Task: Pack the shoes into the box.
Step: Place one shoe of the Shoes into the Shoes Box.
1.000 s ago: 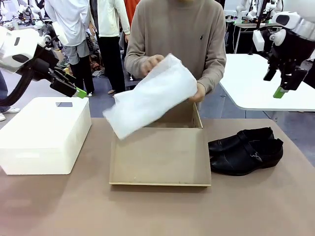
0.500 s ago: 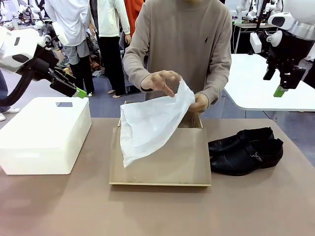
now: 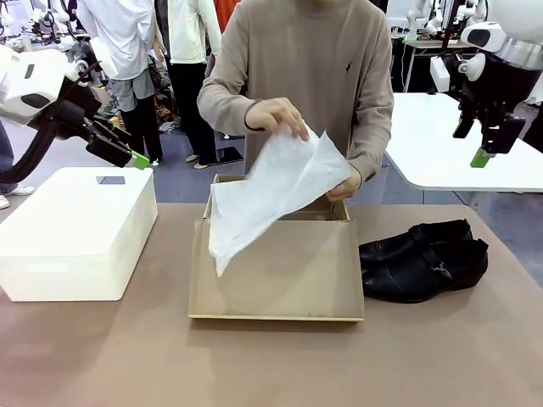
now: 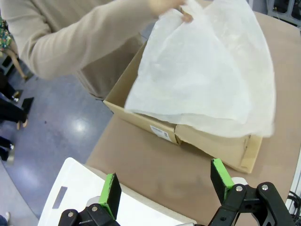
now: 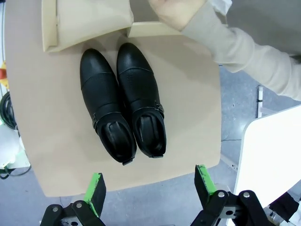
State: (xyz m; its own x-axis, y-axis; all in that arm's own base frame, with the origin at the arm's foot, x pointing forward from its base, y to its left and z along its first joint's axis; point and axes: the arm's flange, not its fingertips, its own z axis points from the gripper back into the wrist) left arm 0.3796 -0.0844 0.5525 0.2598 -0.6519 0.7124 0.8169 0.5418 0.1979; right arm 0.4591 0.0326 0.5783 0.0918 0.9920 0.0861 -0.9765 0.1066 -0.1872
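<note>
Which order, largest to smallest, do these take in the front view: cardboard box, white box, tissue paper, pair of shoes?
1. cardboard box and white box: look alike, too close to rank.
2. tissue paper, held up by the person.
3. shoes.

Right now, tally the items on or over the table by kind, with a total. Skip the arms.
Black shoes: 2
Cardboard box: 1
White box: 1
Tissue sheet, held over the cardboard box by the person: 1
Total: 5
</note>
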